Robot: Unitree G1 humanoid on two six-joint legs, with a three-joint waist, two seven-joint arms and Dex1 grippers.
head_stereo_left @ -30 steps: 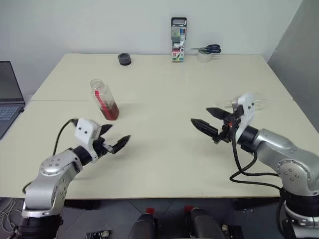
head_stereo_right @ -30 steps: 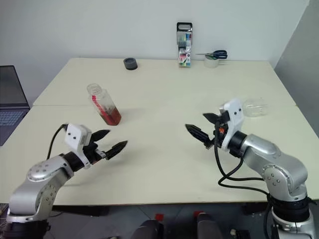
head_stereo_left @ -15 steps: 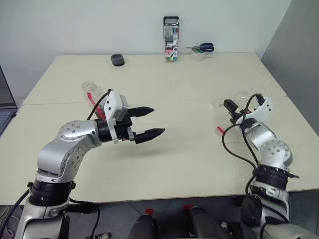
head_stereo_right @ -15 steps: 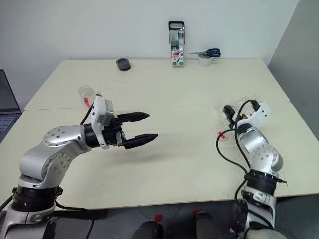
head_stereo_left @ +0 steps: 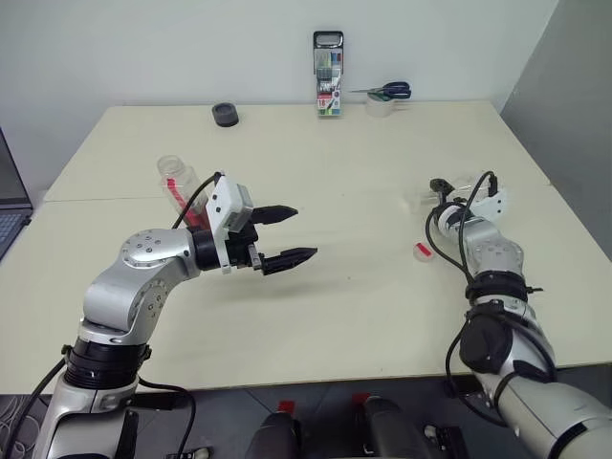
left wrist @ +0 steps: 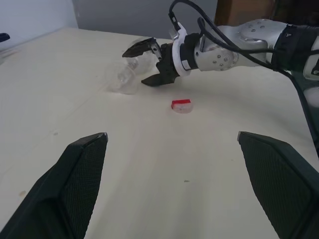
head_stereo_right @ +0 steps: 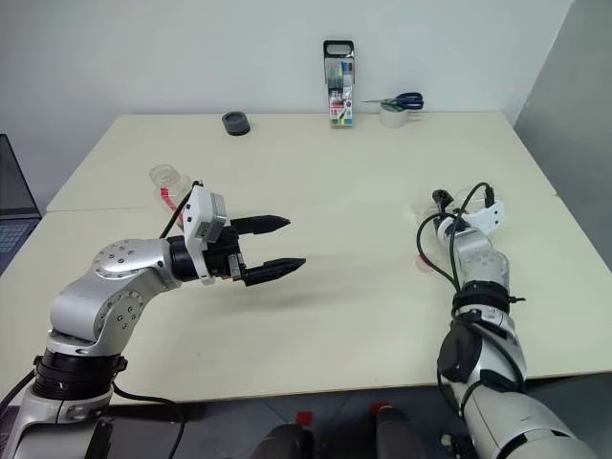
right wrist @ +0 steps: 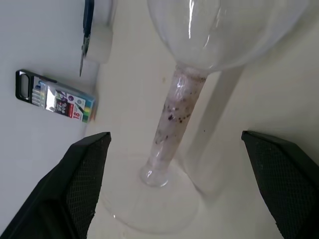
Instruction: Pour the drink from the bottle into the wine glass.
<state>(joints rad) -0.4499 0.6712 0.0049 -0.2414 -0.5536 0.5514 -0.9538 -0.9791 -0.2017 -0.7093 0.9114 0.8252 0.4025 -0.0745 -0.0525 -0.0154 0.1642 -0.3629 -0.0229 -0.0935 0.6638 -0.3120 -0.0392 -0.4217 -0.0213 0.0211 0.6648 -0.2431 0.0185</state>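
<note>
Reaching farther right than a second ago, the right gripper (left wrist: pixel 149 63) now brackets the fallen wine glass (left wrist: pixel 122 78), fingers apart; left gripper (head_stereo_left: pixel 284 235) raised, jaws apart.

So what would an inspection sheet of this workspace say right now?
Surface: cream table, no spills seen.
Job's things: bottle uncapped, on the left; red cap lying loose; wine glass on the right.
Clutter: marker pack, scissors, tape roll, black disc along the far edge.
Grippers: left gripper open, empty; right gripper open, astride the glass stem.
Cables: black cable looped at right wrist.
Surroundings: laptop, white wall.
</note>
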